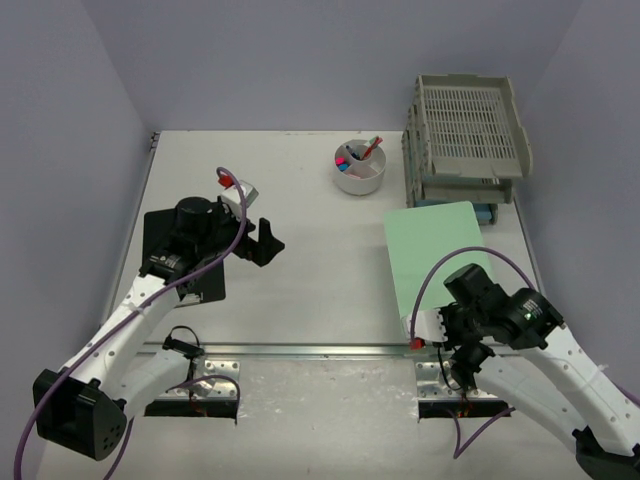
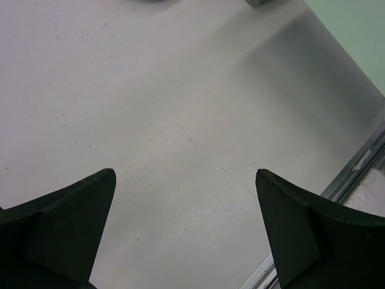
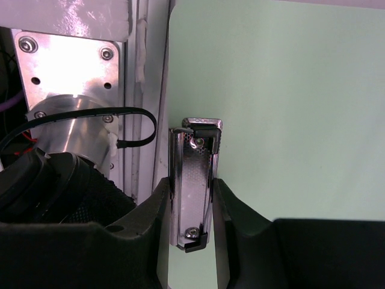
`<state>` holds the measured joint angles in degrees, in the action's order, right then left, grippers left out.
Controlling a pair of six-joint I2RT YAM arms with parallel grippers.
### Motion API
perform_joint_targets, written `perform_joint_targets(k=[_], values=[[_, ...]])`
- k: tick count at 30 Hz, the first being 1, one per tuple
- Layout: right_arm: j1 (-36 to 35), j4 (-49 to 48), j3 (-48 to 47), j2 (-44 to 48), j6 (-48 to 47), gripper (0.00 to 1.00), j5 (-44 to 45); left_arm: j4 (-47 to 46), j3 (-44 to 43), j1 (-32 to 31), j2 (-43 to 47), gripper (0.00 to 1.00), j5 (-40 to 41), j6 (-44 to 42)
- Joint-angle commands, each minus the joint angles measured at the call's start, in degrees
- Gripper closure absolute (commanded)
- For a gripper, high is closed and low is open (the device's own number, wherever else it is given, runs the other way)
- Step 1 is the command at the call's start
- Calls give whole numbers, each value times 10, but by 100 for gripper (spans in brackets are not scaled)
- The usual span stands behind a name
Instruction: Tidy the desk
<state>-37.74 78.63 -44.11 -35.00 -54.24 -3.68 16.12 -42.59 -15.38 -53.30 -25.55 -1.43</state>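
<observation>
Currently the metal clip (image 3: pixel 201 129) of the green clipboard (image 1: pixel 440 255) is pinched by the right gripper (image 3: pixel 191 188), jaws nearly shut, at the right front edge of the desk (image 1: pixel 320 190); it should be raised level and slowly, while the left gripper (image 2: pixel 185 176) is spread wide, empty

My left arm (image 1: pixel 110 340) reaches forward from its base, wrist tipped down, and its fingers (image 2: pixel 66 232) stand spread as wide as they go, tips level with each other. My right arm (image 1: pixel 560 365) is folded back low near its own base. Its fingers (image 3: pixel 240 241) point downward, drawn narrow and pinching a metal clip (image 3: pixel 195 180) from both sides.
</observation>
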Motion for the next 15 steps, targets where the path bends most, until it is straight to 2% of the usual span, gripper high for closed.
perform_joint_targets(k=[1, 8, 15], values=[[-3, 27, -21, -4, 38, 100, 51, -25, -19, 4, -2, 0, -7, 3], [-3, 13, -45, -34, 23, 100, 80, -23, -29, 4, -12, 0, -16, -9], [-2, -13, -102, -112, 52, 100, 54, -20, -37, 4, -17, 0, -19, -17]])
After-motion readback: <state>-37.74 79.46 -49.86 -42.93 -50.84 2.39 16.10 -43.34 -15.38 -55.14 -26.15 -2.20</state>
